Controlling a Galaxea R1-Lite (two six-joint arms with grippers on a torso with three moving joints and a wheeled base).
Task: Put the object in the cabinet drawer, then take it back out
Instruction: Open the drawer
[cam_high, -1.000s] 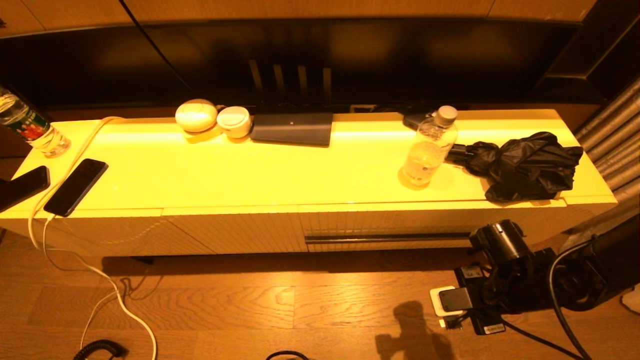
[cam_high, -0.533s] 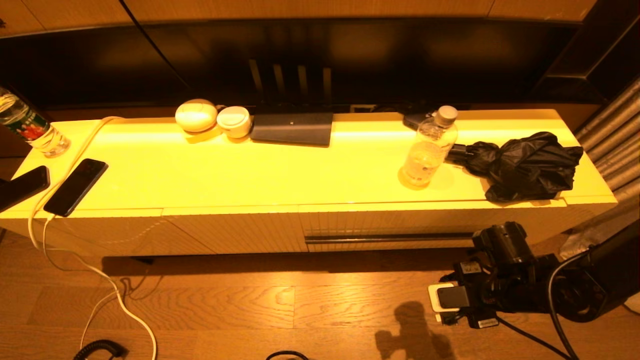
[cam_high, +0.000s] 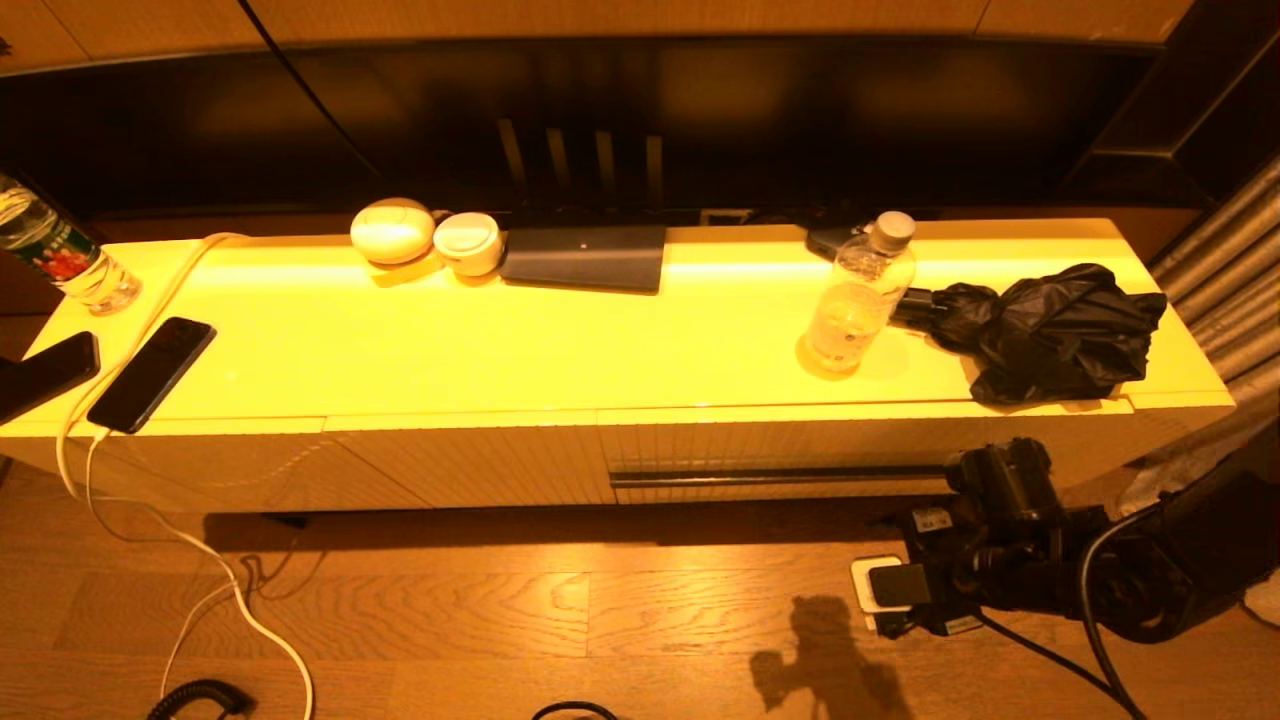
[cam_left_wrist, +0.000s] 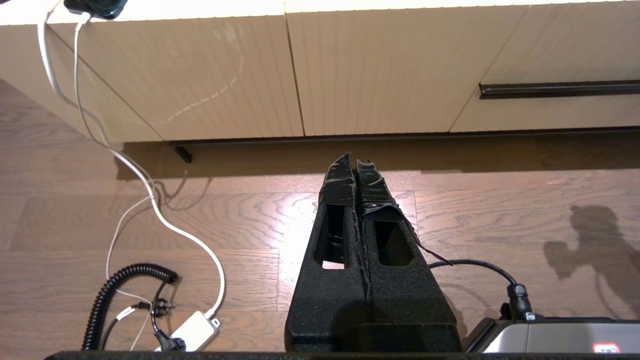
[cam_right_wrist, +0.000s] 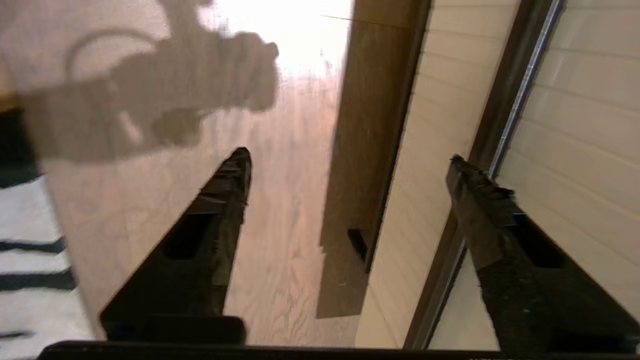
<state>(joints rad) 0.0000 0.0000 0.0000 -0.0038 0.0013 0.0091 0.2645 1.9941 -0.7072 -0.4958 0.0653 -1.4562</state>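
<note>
The cabinet drawer (cam_high: 780, 447) is closed at the right of the cream cabinet front, its dark handle strip (cam_high: 770, 477) running across it. My right gripper (cam_right_wrist: 350, 162) is open and empty, low over the floor just in front of the drawer's right end. One of its fingers (cam_right_wrist: 480, 200) lies next to the handle strip (cam_right_wrist: 505, 130). On the cabinet top above the drawer stand a clear water bottle (cam_high: 860, 295) and a crumpled black umbrella (cam_high: 1050, 330). My left gripper (cam_left_wrist: 354, 157) is shut on nothing, parked low over the floor and facing the cabinet front.
Two phones (cam_high: 150, 372) and a white cable (cam_high: 170, 300) lie at the top's left end, with another bottle (cam_high: 60, 255) behind. White cases (cam_high: 392, 230) and a dark flat box (cam_high: 585, 257) sit along the back. Cables and an adapter (cam_left_wrist: 192, 330) lie on the wooden floor.
My right wrist has turned and shifted slightly up toward the cabinet front, near the drawer's handle strip. Nothing on the cabinet has moved.
</note>
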